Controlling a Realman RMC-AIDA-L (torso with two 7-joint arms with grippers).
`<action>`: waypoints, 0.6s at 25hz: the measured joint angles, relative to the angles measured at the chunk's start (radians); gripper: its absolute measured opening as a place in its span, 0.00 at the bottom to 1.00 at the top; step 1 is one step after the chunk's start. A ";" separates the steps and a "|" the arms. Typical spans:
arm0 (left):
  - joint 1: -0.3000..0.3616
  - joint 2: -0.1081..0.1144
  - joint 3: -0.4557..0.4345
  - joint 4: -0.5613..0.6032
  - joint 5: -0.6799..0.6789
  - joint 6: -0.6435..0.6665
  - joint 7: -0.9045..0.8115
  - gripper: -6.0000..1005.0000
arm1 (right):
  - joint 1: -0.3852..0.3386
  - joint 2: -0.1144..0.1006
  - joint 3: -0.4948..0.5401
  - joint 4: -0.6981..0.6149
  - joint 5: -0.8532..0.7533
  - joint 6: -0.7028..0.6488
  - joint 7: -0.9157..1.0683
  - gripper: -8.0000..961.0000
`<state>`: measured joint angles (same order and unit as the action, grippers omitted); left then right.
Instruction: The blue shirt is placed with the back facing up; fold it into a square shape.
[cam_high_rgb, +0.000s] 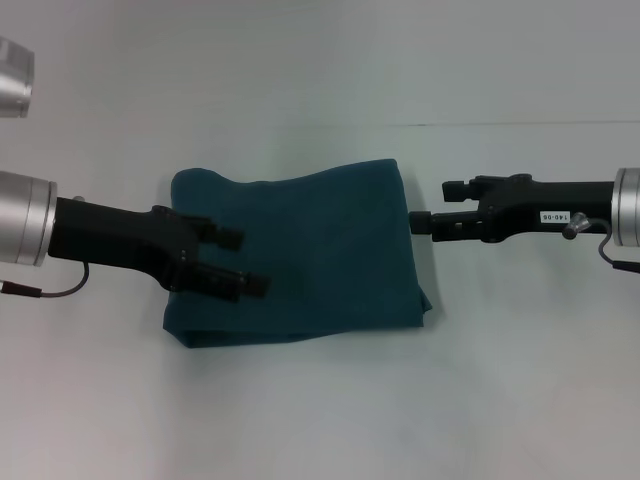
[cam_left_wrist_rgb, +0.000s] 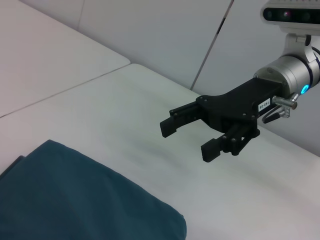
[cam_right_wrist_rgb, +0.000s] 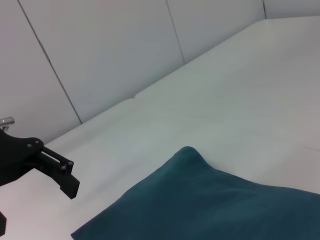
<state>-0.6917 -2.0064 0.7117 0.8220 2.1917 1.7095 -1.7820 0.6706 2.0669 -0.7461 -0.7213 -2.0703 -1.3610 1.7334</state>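
Folded into a rough square, the blue shirt (cam_high_rgb: 310, 255) lies flat at the centre of the head view, plain dark teal cloth on top, no lettering visible. Stacked layers visible along the lower edge and at the lower right corner; upper left corner slightly peaked, upper edge a little wavy. Resting on the white counter (cam_high_rgb: 320, 420), which fills the frame around it.

Over the shirt's left part, coming in from the left edge of the head view: the left hand (cam_high_rgb: 245, 262), black, fingers spread apart with a clear gap between them, nothing between the pads. Cannot tell from this view whether touching the cloth or just above it. Seen again at the left edge of the right wrist view, one black finger (cam_right_wrist_rgb: 62, 177) off beyond the shirt's (cam_right_wrist_rgb: 210, 205) raised corner.

Just beside the shirt's right edge, mid-height in the head view: the right hand (cam_high_rgb: 424, 224), reaching in from the right, tip close to the cloth. In the left wrist view, same right hand (cam_left_wrist_rgb: 190, 137) at centre right of the frame, two fingers spread, empty, above bare counter (cam_left_wrist_rgb: 125, 125), apart from the shirt (cam_left_wrist_rgb: 75, 200) in the lower left.

Behind the counter in both wrist views: pale wall panels (cam_right_wrist_rgb: 110, 50).
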 joint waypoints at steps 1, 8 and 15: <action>0.000 0.000 0.000 0.001 0.000 0.000 0.000 0.93 | 0.000 0.000 0.001 0.000 0.000 0.000 0.000 0.98; 0.003 0.000 -0.001 0.002 0.000 -0.005 -0.001 0.93 | -0.002 -0.001 0.000 -0.003 0.000 -0.005 0.004 0.98; 0.005 0.000 -0.002 0.002 0.000 -0.006 -0.001 0.93 | -0.001 -0.001 -0.001 -0.003 0.000 -0.007 0.004 0.98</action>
<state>-0.6865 -2.0065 0.7102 0.8237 2.1917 1.7037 -1.7831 0.6695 2.0662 -0.7470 -0.7241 -2.0705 -1.3683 1.7371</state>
